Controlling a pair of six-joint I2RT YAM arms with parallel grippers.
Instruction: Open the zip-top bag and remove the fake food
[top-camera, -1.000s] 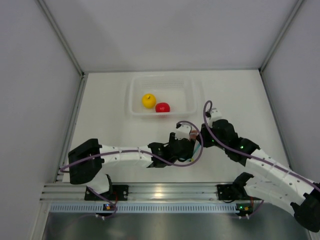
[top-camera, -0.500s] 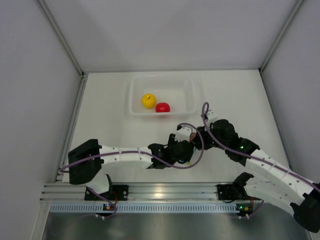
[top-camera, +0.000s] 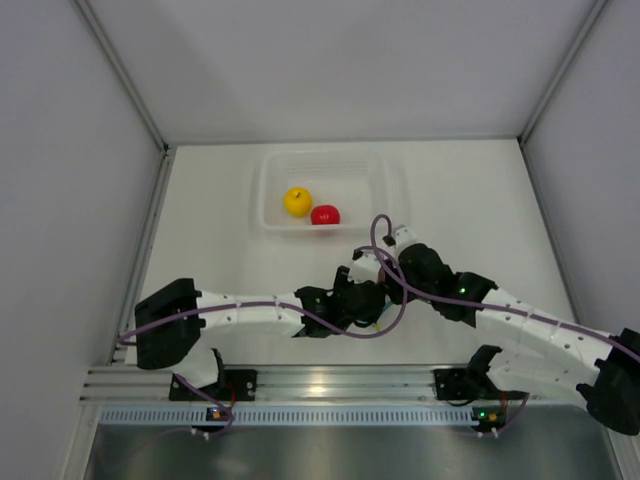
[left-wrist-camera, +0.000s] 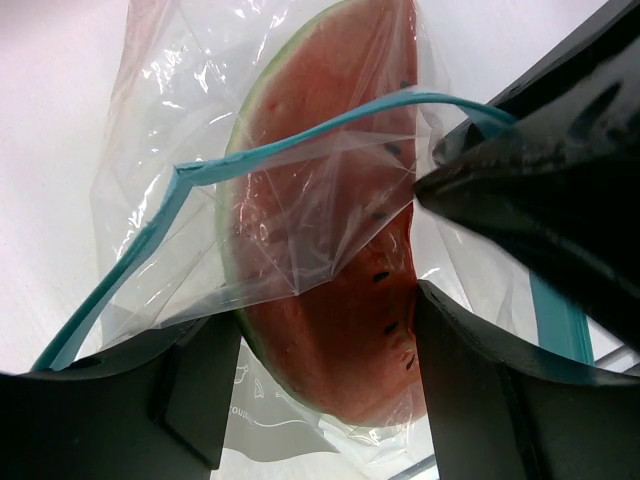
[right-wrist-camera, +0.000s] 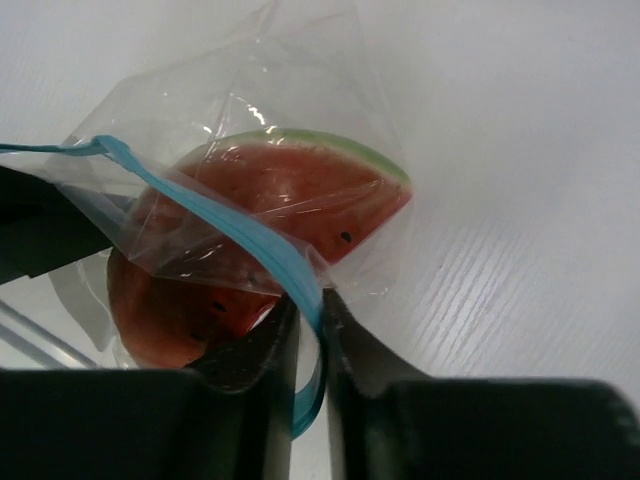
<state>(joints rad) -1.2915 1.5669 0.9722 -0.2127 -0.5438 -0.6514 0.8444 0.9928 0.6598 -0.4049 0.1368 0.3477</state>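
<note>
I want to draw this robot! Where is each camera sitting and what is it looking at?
Top camera: above, behind the robot, looking down at the table; left arm and right arm show.
Left wrist camera: on the left arm, facing the zip-top bag in the left hand.
Right wrist camera: on the right arm, facing the right hand pinching the bag's zip strip.
Both wrist views share the watermelon slice.
</note>
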